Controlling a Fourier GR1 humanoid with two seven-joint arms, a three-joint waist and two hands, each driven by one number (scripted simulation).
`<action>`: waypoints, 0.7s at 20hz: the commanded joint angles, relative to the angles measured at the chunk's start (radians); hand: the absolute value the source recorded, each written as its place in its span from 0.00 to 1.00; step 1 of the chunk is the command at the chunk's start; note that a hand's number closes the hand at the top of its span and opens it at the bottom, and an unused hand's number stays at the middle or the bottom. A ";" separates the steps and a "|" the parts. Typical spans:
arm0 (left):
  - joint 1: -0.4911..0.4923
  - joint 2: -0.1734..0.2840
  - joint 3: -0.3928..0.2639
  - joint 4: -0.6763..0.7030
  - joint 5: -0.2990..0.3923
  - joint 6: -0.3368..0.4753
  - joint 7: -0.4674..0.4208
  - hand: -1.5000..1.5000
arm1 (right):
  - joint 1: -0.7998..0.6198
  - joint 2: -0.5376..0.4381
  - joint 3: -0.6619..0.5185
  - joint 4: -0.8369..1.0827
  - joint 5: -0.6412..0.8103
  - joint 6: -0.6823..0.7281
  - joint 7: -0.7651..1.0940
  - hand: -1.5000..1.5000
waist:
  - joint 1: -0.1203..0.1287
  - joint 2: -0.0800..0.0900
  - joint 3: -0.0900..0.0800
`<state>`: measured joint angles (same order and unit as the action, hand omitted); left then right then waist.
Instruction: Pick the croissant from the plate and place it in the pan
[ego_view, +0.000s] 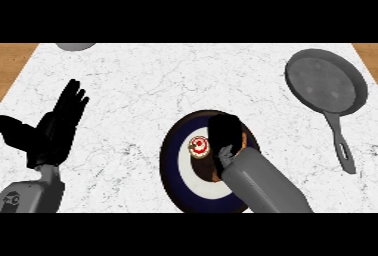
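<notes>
One view, from the head, looks steeply down on a white marbled counter (148, 85) with strips of wooden surface at its far left and far right corners.

Near the middle, towards the near edge, lies a round plate with a dark navy rim and a white ring around a dark brown centre (171, 165), bearing a small red and white emblem in its middle. Over the plate's right half comes the grey right forearm, ending in the black right hand (225, 131), which is turned down onto the plate with its fingers curled. A thin brown edge of the golden-brown croissant (227, 148) shows just beneath the hand, and another sliver shows beside the wrist; the rest is covered. The fingers appear closed round the croissant, which is on the plate, directly under the palm; whether it is lifted clear of the plate cannot be told.

Far to the right, well apart from the plate, rests a round dark grey metal frying pan (325, 82), its long handle pointing towards the near right.

At the left, the black left hand (55, 130) stands above its grey forearm, fingers straight and released, pointing towards the far side, holding nothing and well apart from the plate.

At the far edge, left of centre, part of a grey rounded object (76, 46) shows.
</notes>
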<state>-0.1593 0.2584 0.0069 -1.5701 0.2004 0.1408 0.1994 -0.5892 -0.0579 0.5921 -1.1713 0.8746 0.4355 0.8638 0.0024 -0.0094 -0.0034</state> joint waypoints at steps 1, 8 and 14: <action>-0.011 -0.028 -0.011 -0.021 -0.005 0.012 0.031 0.50 | -0.081 -0.001 -0.116 0.074 0.010 -0.042 -0.034 1.00 | 0.005 0.011 0.004; 0.007 -0.005 0.005 -0.041 0.005 -0.009 0.035 0.50 | -0.263 -0.002 -0.330 0.232 -0.001 -0.305 -0.064 1.00 | 0.024 0.015 0.004; 0.000 -0.018 0.008 -0.016 -0.003 -0.005 0.022 0.50 | -0.360 -0.142 -0.254 0.172 0.186 -0.372 -0.063 1.00 | 0.007 0.010 0.003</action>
<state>-0.1649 0.2420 0.0027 -1.5925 0.1869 0.1432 0.2262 -0.8864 -0.1266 0.3384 -0.9855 0.9865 0.1209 0.8184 0.0148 0.0016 -0.0002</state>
